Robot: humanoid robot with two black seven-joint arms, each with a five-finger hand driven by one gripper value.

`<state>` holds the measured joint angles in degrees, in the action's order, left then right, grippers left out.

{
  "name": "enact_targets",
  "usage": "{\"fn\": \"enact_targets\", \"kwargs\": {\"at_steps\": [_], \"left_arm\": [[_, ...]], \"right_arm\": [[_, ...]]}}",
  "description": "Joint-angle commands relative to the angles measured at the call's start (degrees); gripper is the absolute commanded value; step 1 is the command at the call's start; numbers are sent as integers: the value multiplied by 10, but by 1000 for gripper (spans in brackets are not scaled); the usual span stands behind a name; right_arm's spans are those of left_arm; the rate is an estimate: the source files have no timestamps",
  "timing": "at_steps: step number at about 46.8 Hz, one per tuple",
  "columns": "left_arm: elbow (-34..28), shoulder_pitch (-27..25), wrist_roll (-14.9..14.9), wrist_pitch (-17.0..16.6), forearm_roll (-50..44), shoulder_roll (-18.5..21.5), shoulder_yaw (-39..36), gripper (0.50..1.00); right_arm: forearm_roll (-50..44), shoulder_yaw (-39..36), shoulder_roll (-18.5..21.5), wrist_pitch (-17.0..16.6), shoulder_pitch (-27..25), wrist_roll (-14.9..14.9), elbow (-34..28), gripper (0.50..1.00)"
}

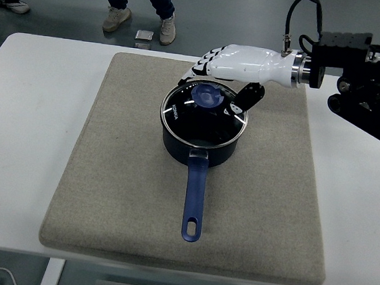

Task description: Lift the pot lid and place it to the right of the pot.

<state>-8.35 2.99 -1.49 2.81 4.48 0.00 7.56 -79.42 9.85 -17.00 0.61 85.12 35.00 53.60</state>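
A dark blue saucepan (200, 148) stands in the middle of the grey mat (118, 176), its long blue handle (194, 201) pointing toward the near edge. A glass lid (206, 113) with a round blue knob (209, 95) rests on the pot. My right hand (216, 84) hovers just over the knob's far side, white with black joints. Its fingers (201, 65) reach past the knob to the left and its thumb (243, 99) hangs down on the knob's right. The fingers are spread and hold nothing. My left arm does not show.
The mat covers most of the white table (358, 221). Bare mat lies to the right of the pot (276, 165). A person's legs and shoes (139, 11) stand on the floor beyond the far edge, beside a small grey object (144, 35).
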Motion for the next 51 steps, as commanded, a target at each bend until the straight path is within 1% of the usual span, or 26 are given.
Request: {"fn": "enact_targets", "kwargs": {"at_steps": [1, 5, 9, 23, 31, 39, 51], "left_arm": [[0, 0, 0, 0, 0, 0, 0, 1000], [0, 0, 0, 0, 0, 0, 0, 1000], [0, 0, 0, 0, 0, 0, 0, 1000], [0, 0, 0, 0, 0, 0, 0, 1000], [0, 0, 0, 0, 0, 0, 0, 1000], [0, 0, 0, 0, 0, 0, 0, 1000], [0, 0, 0, 0, 0, 0, 0, 1000]], "right_arm": [[0, 22, 0, 15, 5, 0, 0, 881], [0, 44, 1, 34, 9, 0, -1, 879], [0, 51, 1, 44, 13, 0, -1, 879], [1, 53, 1, 44, 14, 0, -4, 881], [0, 55, 2, 44, 23, 0, -11, 881], [1, 60, 26, 45, 27, 0, -17, 881], [1, 61, 28, 48, 21, 0, -17, 881]]}}
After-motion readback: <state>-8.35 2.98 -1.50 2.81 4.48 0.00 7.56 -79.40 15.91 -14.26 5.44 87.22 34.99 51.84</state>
